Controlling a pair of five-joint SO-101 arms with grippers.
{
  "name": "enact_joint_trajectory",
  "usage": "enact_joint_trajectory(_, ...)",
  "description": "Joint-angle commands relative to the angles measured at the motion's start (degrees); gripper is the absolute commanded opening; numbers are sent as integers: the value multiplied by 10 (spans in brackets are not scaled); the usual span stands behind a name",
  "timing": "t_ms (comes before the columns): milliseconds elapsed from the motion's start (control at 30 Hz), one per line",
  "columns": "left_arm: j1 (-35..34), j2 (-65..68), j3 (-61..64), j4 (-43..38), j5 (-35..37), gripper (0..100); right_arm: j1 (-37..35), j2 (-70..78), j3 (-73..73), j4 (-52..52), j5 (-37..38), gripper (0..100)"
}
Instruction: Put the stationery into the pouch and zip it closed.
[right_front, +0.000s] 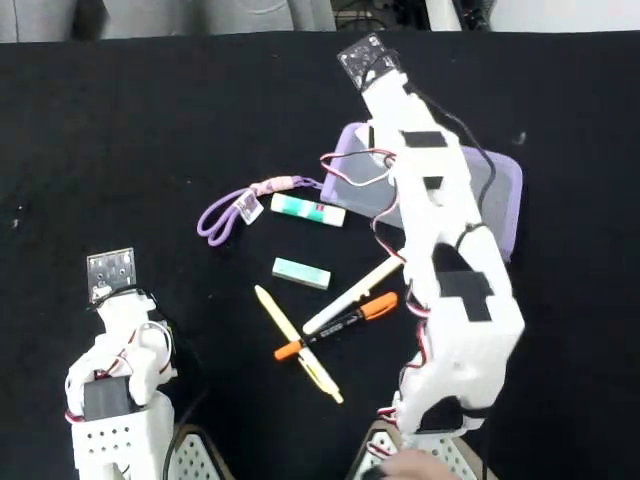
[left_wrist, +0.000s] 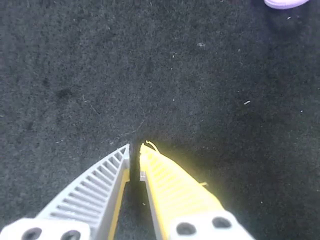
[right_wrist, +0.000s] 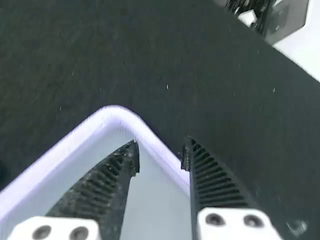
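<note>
A purple pouch (right_front: 497, 190) with a grey face lies flat at the back right, a purple wrist strap (right_front: 228, 212) trailing off to its left. The right arm (right_front: 432, 215) stretches across it. My right gripper (right_wrist: 160, 150) is open at the pouch's corner (right_wrist: 112, 114), one finger over the grey face and the other over the black cloth. Loose on the cloth lie a green-and-white stick (right_front: 308, 210), a teal eraser (right_front: 301, 272), a cream pen (right_front: 352, 295), an orange-capped marker (right_front: 336, 326) and a yellow pen (right_front: 298, 344). My left gripper (left_wrist: 135, 150) is shut on nothing, low over bare cloth.
The left arm (right_front: 118, 370) sits folded at the front left, away from the stationery. Black cloth (right_front: 120, 130) covers the whole table, with free room at the left and back. The pens cross each other just in front of the right arm's base (right_front: 430, 440).
</note>
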Motion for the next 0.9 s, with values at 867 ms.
enact_joint_trajectory(867,-5,-4,14,-11,-2,47,183,183,-98,206,221,152)
